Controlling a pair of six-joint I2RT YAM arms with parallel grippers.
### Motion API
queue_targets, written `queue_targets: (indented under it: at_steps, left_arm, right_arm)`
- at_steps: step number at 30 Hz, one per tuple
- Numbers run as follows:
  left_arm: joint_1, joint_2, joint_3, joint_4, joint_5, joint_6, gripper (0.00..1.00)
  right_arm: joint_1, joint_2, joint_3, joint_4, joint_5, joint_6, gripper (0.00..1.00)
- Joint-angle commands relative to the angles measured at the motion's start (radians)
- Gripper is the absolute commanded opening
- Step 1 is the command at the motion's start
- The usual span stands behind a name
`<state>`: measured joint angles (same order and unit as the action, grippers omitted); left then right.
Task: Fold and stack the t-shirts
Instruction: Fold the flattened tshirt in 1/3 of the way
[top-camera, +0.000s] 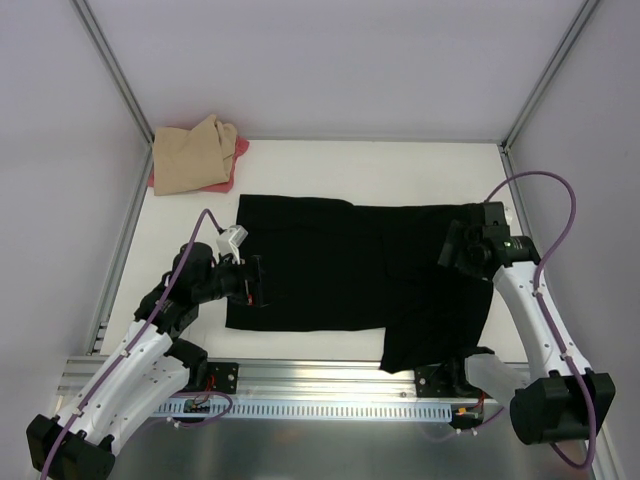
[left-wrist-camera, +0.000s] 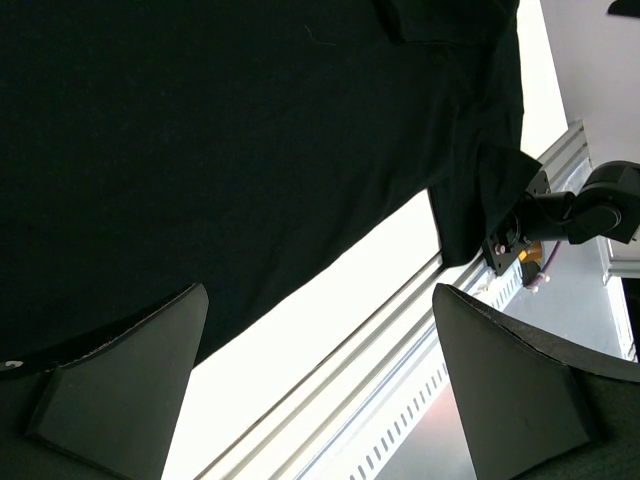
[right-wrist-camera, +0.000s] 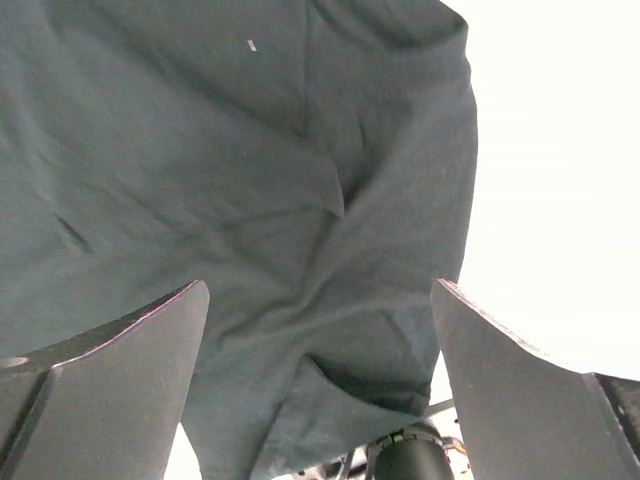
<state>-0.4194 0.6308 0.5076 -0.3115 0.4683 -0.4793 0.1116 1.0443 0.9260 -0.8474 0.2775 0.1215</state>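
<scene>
While top cam has the black tee (top-camera: 340, 270) spread mid-table w/ tan tee (top-camera: 190, 160) + pink-red tee (top-camera: 241, 150) far left, L wrist shows left gripper (left-wrist-camera: 320, 290) open at its near-left edge. R wrist: right gripper (right-wrist-camera: 320, 285) open over rumpled cloth; a grab there prob pinches 2 layers, skews the fold.

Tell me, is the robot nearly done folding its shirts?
Not quite. Looks done: the tan shirt lies on the pink-red shirt in the far left corner. In hand: the black shirt lies spread across the table, one corner reaching over the near edge; the left end effector and right end effector are open above it, holding nothing. Left: fold the black shirt and stack it.
</scene>
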Motion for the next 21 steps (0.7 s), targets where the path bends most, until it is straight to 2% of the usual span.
queue_targets:
  at_steps: [1,6,11,16,19,21]
  left_arm:
    - [-0.005,0.017,0.006,0.019,0.013,0.008,0.99]
    - [-0.005,0.043,0.037,0.011,0.035,0.01,0.99]
    - [-0.007,0.073,0.089,-0.152,-0.029,0.016,0.99]
    - [-0.007,0.112,0.072,-0.144,-0.066,-0.064,0.99]
    - [-0.005,0.171,0.06,-0.085,-0.092,-0.091,0.99]
    - [-0.007,0.256,0.074,-0.04,-0.097,-0.102,0.99]
  right_arm:
    - [-0.013,0.034,0.06,-0.021,0.011,-0.023,1.0]
    - [-0.012,-0.003,0.022,0.06,-0.196,-0.002,1.0]
    - [-0.01,-0.11,-0.061,0.021,-0.222,-0.013,0.99]
    - [-0.01,-0.155,-0.098,0.014,-0.259,-0.017,1.0]
    - [-0.012,-0.075,-0.108,0.091,-0.325,-0.017,0.99]
    - [-0.01,0.06,-0.081,0.139,-0.38,-0.008,0.99]
